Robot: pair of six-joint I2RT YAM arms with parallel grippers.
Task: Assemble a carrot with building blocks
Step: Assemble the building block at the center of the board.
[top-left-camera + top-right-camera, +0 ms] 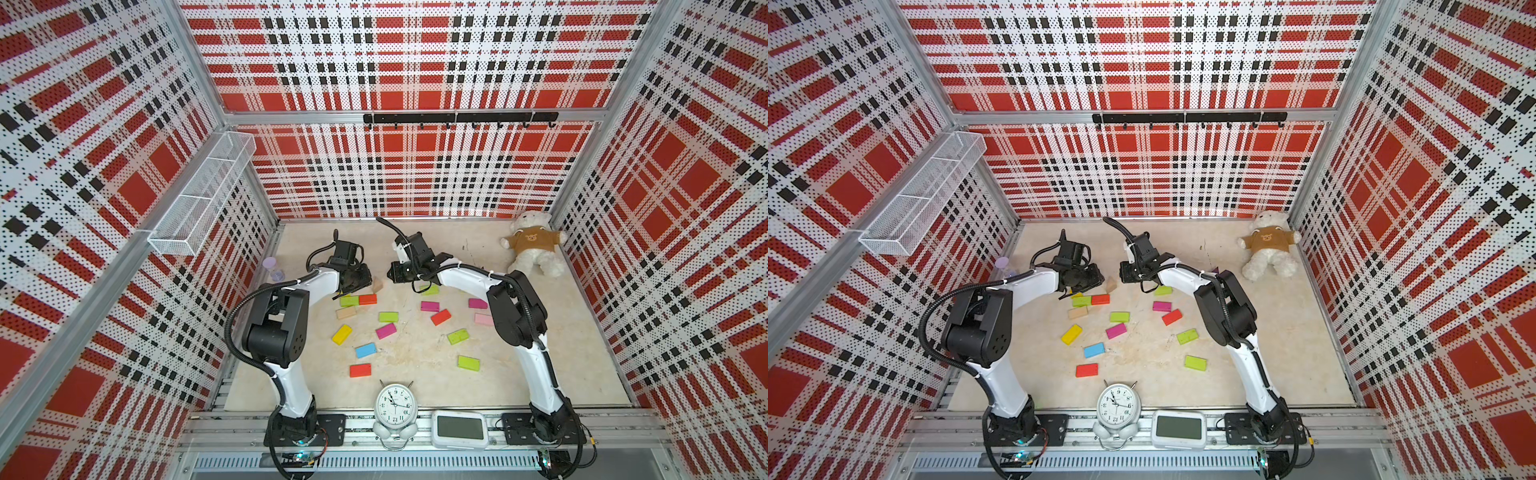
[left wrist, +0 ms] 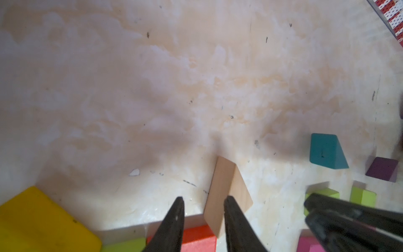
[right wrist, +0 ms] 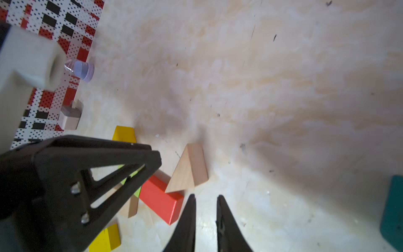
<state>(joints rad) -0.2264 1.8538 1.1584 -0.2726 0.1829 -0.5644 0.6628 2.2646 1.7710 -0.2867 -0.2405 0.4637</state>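
Observation:
Building blocks lie scattered mid-table in both top views, among them a blue one [image 1: 366,350], a yellow one [image 1: 341,334] and a lime one [image 1: 1195,362]. A tan wedge [image 2: 224,187] rests on the table against a red block [image 3: 161,200]. My left gripper [image 2: 205,201] is open just above it. One of its fingers [image 2: 234,216] overlaps the wedge's side and the other stands clear of it. My right gripper [image 3: 206,197] faces it from the other side of the wedge [image 1: 378,284], slightly open with nothing between its tips. A teal wedge [image 2: 326,151] and a purple wedge [image 2: 381,169] lie further off.
A teddy bear [image 1: 534,245] sits in the far right corner. An alarm clock [image 1: 394,405] and a digital clock [image 1: 459,428] stand at the front edge. A small clear bottle [image 3: 81,69] and a tan holed cube [image 3: 70,117] lie by the left wall, under a wire basket [image 1: 199,203].

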